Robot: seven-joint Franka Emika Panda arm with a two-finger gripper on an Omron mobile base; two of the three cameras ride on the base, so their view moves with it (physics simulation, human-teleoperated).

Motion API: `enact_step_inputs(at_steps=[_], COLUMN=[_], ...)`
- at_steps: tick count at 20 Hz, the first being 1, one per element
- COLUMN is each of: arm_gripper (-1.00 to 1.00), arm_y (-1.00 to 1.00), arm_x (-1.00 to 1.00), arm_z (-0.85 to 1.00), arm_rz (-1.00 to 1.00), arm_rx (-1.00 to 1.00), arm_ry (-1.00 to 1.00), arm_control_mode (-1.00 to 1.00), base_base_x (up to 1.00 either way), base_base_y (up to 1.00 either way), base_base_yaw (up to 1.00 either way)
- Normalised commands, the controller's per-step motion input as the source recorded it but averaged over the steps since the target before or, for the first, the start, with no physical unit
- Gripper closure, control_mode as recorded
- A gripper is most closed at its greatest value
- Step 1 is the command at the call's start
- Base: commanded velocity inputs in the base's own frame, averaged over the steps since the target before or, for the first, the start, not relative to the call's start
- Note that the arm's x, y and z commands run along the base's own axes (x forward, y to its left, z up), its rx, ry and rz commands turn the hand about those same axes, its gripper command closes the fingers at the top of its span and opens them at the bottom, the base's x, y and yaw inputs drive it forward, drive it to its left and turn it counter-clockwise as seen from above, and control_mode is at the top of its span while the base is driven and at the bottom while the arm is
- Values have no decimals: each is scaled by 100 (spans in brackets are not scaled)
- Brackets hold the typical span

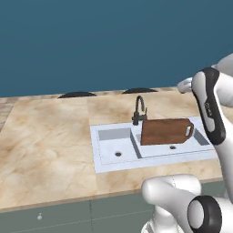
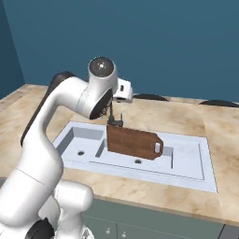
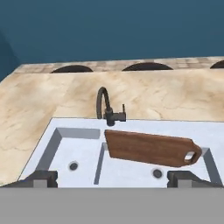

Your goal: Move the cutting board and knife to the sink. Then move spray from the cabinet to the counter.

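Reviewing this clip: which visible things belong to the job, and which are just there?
Job things:
- cutting board, standing on edge in the sink
- counter
- gripper, fingers wide apart, holding nothing

Just there:
- black faucet behind the basin
- blue wall

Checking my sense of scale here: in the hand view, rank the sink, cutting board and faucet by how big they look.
1. Sink, widest by far.
2. Cutting board, standing on edge in the sink.
3. Faucet, smallest; it stands farther back, so it may look a bit undersized.
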Motion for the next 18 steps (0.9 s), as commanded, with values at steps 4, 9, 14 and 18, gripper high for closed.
enact_step_inputs(at_steps=[4, 9, 14, 18], arm_gripper=[-100, -100, -100, -100], arm_y=[7, 13, 2, 0], arm_x=[-36, -9, 0, 0], arm_z=[0, 1, 13, 0], arm_rz=[0, 0, 0, 0], arm_rx=[-16, -9, -5, 0], arm_ry=[-14, 3, 6, 0], arm_control_mode=[-100, -100, 100, 100], base_base_x=[0, 0, -6, -36], base_base_y=[0, 0, 0, -4], base_base_yaw=[0, 0, 0, -1])
